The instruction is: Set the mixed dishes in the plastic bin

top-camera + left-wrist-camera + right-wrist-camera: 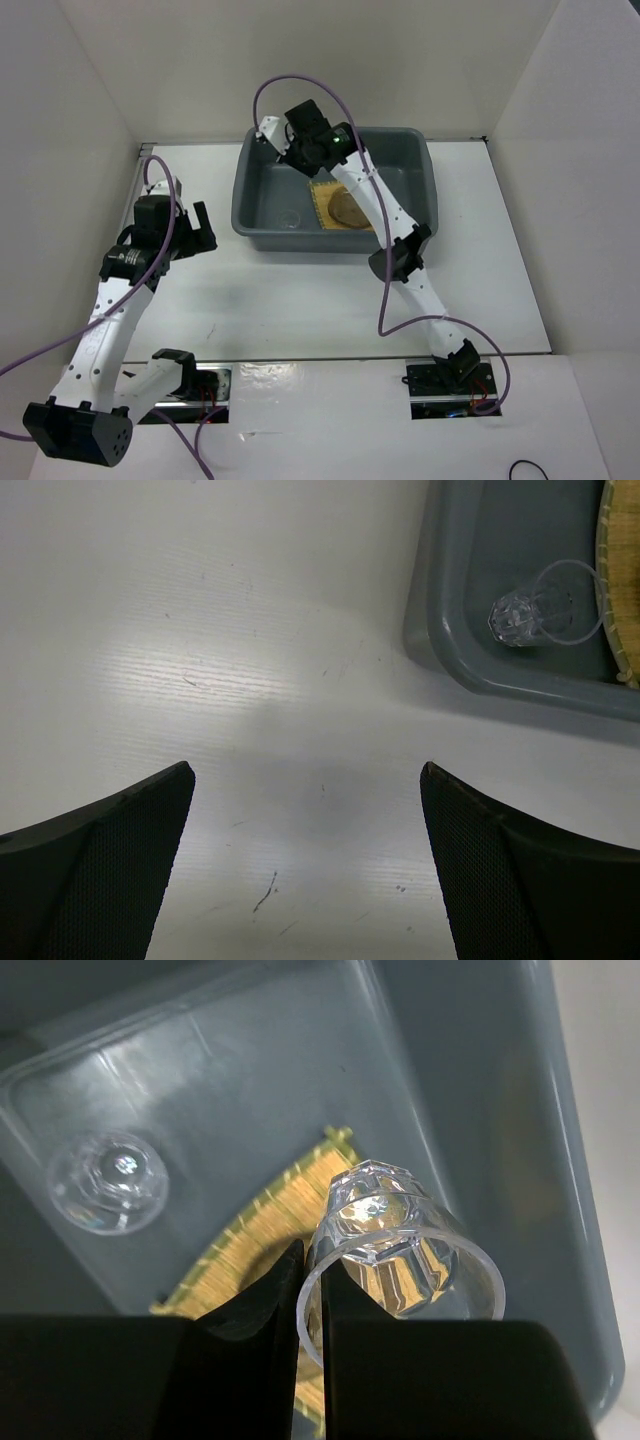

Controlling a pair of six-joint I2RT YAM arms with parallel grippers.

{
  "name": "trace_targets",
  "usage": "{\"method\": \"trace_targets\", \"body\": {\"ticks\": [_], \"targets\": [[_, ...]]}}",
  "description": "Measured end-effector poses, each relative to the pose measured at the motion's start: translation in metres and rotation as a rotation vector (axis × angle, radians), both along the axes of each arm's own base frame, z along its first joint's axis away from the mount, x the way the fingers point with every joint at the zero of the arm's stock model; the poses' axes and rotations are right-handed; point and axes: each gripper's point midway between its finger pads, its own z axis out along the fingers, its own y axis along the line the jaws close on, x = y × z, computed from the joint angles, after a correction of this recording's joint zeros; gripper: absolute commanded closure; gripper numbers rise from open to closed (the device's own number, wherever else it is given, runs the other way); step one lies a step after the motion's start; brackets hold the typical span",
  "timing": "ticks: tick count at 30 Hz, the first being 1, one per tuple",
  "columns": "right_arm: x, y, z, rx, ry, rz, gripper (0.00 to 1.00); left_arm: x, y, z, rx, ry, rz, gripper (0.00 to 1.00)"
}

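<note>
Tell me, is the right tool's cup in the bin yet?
Not yet: right tool pinches the cup by its rim, above the mat in the bin.

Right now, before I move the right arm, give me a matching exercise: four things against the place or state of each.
Things:
1. left gripper
2. right gripper
3. plate
4. loose cup

Places or states:
a. resting on the placemat
b. pinching the rim of a clear cup
c. on the bare floor of the bin
d. open over the table

Pairs: 1-d, 2-b, 3-a, 4-c
</note>
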Motion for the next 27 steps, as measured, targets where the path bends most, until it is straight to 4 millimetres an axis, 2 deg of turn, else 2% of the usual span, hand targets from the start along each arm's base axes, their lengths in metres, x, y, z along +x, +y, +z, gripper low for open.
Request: {"method": "trace_targets", "body": {"ticks": [2,6,12,20,25,27], "targets": [[-0.002,0.011,-0.005,-0.003,-0.003,0.028,1.00,0.000,0.000,-0.001,0.000,0.003,0.000,0.00],[0.008,0.021,-0.020,-0.005,-0.015,0.053,1.00,0.000,0.000,-0.001,0.000,0.004,0.000,0.00],[0.015,0.029,-0.070,-0.019,0.065,0.086,0.98,0.000,0.000,-0.001,0.001,0.005,0.000,0.00],[0.014,0.036,-0.128,-0.043,0.157,0.116,0.97,0.000,0.000,-0.001,0.000,0.005,0.000,0.00],[0.014,0.037,-0.151,-0.061,0.186,0.129,0.94,0.000,0.000,-0.001,0.000,0.005,0.000,0.00],[0.015,0.038,-0.156,-0.063,0.185,0.131,0.87,0.000,0.000,-0.001,0.000,0.005,0.000,0.00]]}}
